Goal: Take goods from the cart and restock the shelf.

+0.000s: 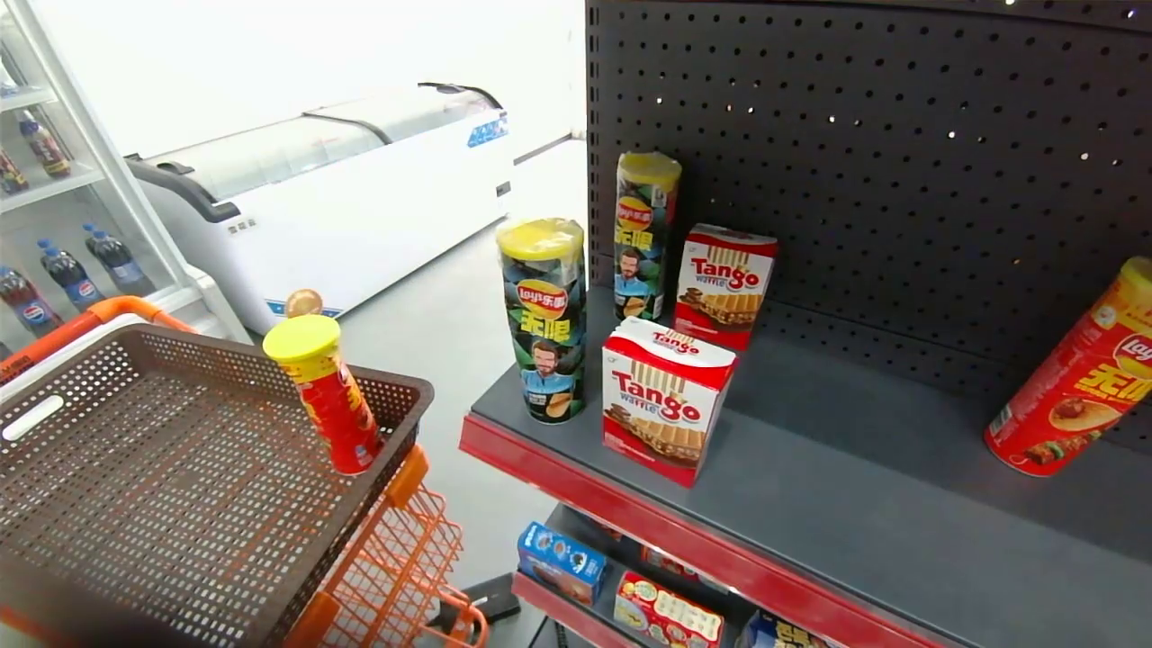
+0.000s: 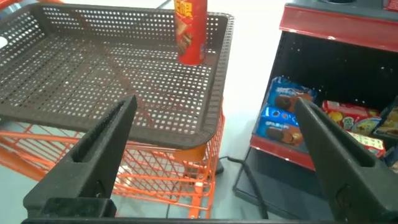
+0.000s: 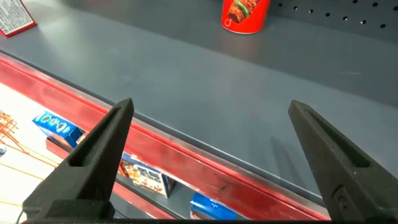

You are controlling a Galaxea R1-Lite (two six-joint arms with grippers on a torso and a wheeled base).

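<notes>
1. One red can (image 1: 326, 393) stands in the cart basket (image 1: 135, 468), by its shelf-side wall.
2. Both released, empty: left hand (image 2: 214, 104) near the basket, right hand (image 3: 211, 104) over the shelf (image 3: 236, 74).
3. We'd grip the can mid-body with the left, lift clear of the wall, set it upright on bare shelf.

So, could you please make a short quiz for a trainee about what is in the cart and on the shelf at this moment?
1. How many goods are in the cart basket? A) one B) two C) three
2. True or false: the left gripper and the right gripper are both open and empty.
3. Fill in: on the shelf, the red can at the right end leans against the ____.
Key: 1 A, a single yellow-lidded can; 2 true; 3 pegboard.
</notes>
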